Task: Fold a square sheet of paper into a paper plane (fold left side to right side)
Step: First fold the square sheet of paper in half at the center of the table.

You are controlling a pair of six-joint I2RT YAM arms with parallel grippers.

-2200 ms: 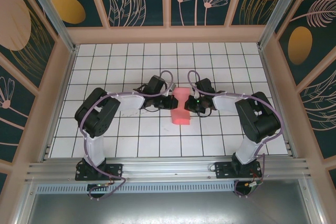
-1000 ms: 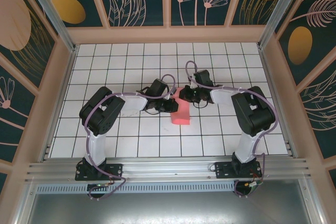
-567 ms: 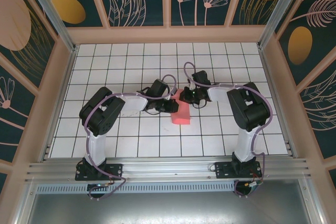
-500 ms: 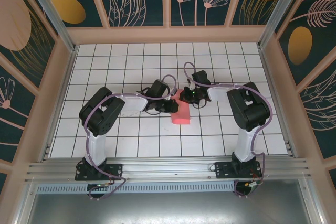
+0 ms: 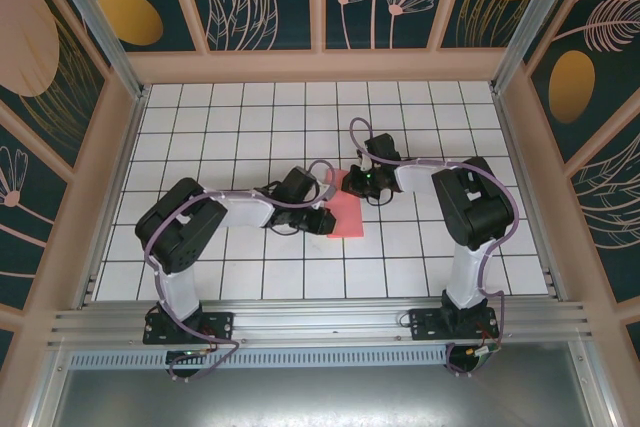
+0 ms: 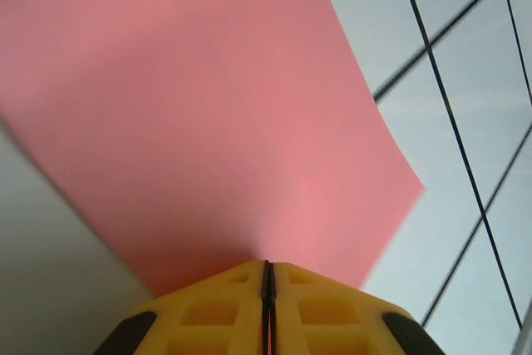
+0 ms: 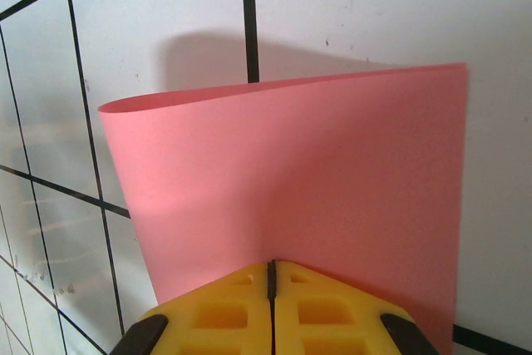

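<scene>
Both jaws shut, left apparently sliding over sheet.

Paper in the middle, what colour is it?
Plain pink-red, no pattern. The thin paper sheet shows best in the right wrist view.

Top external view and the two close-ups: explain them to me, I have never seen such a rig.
These are two robot arms bolted at the near edge of a white grid table. The top view looks down from above and behind them: the left arm on the left, the right arm on the right. The two close-ups come from a camera on each wrist, looking along its yellow jaws. Between the arms is a pink-red sheet of paper, curved rather than flat. Both pairs of jaws are shut, the left pair sliding over it.
</scene>
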